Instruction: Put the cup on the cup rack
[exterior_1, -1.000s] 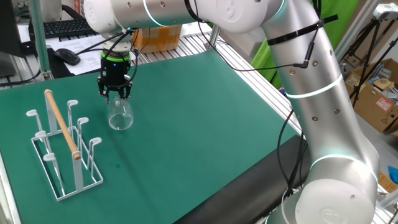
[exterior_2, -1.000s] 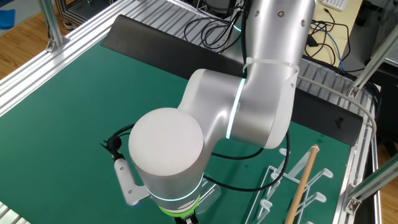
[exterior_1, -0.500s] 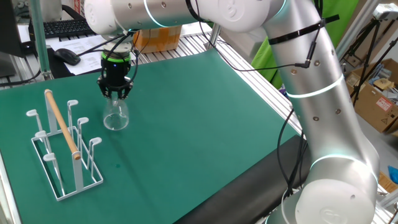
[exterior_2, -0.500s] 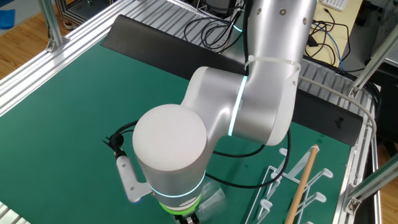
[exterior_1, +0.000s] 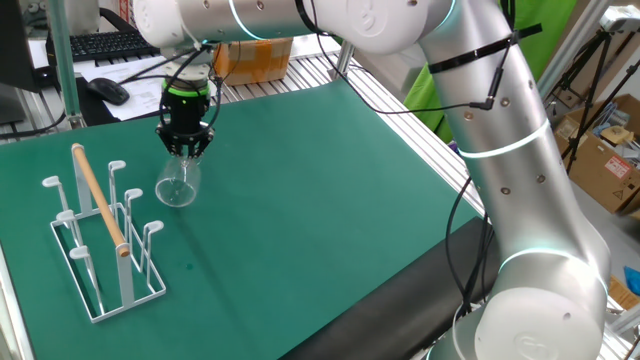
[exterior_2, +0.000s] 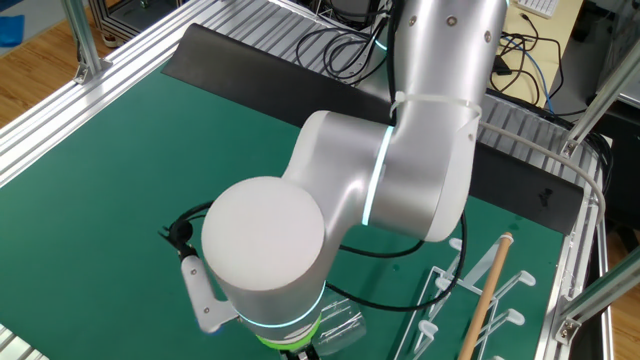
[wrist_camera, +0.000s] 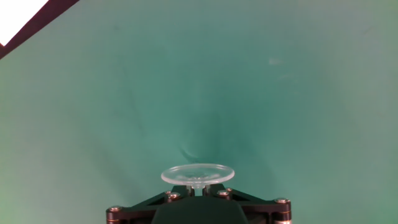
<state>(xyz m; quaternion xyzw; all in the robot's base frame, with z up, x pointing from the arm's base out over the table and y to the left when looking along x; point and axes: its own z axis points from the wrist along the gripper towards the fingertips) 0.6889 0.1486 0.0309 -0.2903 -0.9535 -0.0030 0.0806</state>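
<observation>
Cup gripped by stem, beside rack

Cup (exterior_1: 177, 185) hangs bowl-down, tilted, with the claw (exterior_1: 185, 150) closed narrow on its stem; bowl is low over the green bench (exterior_1: 330, 190) mat, contact with the mat unclear. Hand view: round foot of the cup (wrist_camera: 196, 173) sits right at the claw (wrist_camera: 196, 200), stem pinched between the fingers. Claw points down. Cup rack (exterior_1: 100, 235) stands near the bench's left edge in one fixed view, just beside the cup, not touching; wooden rod along its top, white pegs upright. In the other fixed view the cup's bowl shows mostly clear beside the arm's big joint; rack (exterior_2: 480, 295) sits at the bench's right edge.
</observation>
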